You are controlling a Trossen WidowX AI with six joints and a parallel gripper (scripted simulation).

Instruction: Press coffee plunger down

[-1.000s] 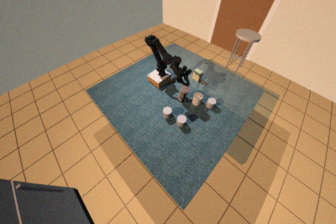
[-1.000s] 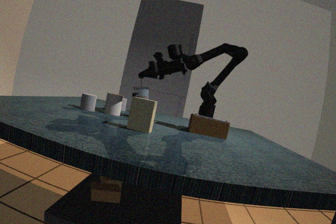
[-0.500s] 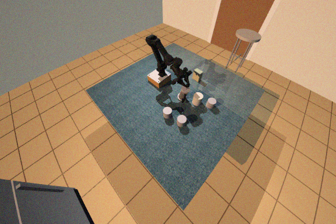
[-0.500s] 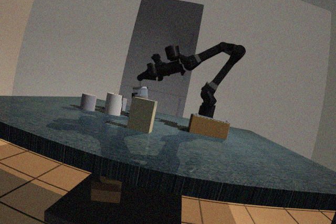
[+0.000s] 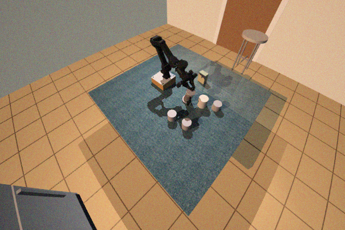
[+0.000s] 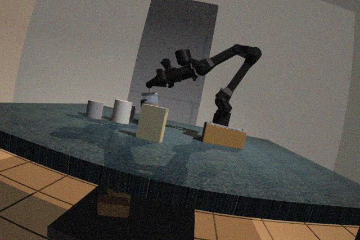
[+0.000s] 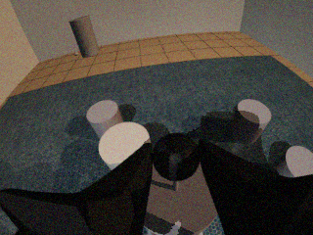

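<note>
The coffee press (image 5: 190, 92) (image 6: 151, 98) stands on the blue surface, with its dark handle toward the left in the exterior view. Its brownish-shaded lid (image 7: 181, 206) shows below my fingers in the wrist view. The round black plunger knob (image 7: 176, 159) sits between my fingertips. A short piece of the thin rod shows between the fingertips and the lid, so the knob is a little above the lid. My gripper (image 5: 192, 88) (image 6: 149, 85) (image 7: 175, 148) is shut on the knob, with the arm reaching over the press. Whether the press leans slightly is hard to tell.
A wide pale cylinder (image 5: 203, 101) (image 6: 122, 111) (image 7: 122, 142) stands close beside the press, with a smaller one (image 5: 216, 106) (image 6: 94, 109) (image 7: 104, 117) beyond it. Two more short cylinders (image 5: 171, 115) (image 5: 186, 124) stand on the other side. A pale yellow-green box (image 5: 202, 77) (image 6: 151, 123) stands nearby.
</note>
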